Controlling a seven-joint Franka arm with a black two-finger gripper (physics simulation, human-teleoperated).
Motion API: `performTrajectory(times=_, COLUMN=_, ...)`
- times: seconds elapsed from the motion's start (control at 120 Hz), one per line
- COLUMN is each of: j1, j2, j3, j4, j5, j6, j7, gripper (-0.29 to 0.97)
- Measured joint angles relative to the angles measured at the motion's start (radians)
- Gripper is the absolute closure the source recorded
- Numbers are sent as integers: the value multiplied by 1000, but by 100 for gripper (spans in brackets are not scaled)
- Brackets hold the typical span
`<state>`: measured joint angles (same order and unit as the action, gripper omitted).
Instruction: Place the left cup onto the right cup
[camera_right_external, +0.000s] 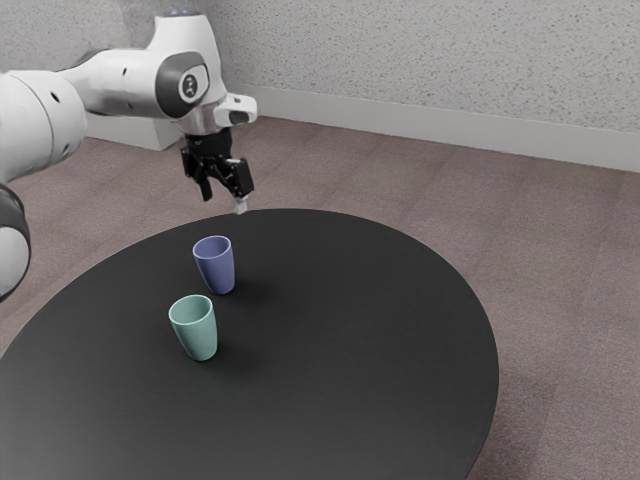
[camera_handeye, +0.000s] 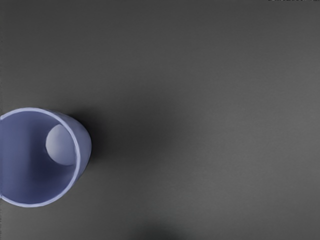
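Observation:
Two cups stand upright on the round black table (camera_right_external: 380, 330). The purple cup (camera_right_external: 214, 264) is farther back, and the green cup (camera_right_external: 193, 327) stands a short way in front of it, slightly toward the exterior view's left. My gripper (camera_right_external: 224, 200) hangs in the air above and just behind the purple cup, fingers pointing down, open, with nothing between them. In the wrist view I look down into the purple cup (camera_handeye: 37, 157), which stands off to one side of my hand on the dark tabletop (camera_handeye: 210, 125).
The table's far edge (camera_right_external: 300, 212) curves just below my gripper. Bare tabletop stretches toward the exterior view's right of the cups. Brown carpet (camera_right_external: 540, 230) surrounds the table, and a white baseboard (camera_right_external: 450, 125) runs along the back wall.

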<state>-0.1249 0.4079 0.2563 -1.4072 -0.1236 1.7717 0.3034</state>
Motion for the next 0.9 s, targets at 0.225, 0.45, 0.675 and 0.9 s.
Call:
performTrajectory(times=0.225, j1=36, j2=44, j3=1, j4=1, j5=-38, j6=28, j7=-10, gripper=0)
performTrajectory(times=0.45, j1=47, j2=98, j3=1, j4=19, j5=-48, j6=76, j7=-16, gripper=0)
performTrajectory(times=0.675, j1=55, j2=161, j3=1, j4=48, j5=-50, j6=130, j7=-20, gripper=0)
performTrajectory(times=0.9, j1=68, j2=197, j3=8, j4=51, j5=-51, j6=153, j7=-23, gripper=0)
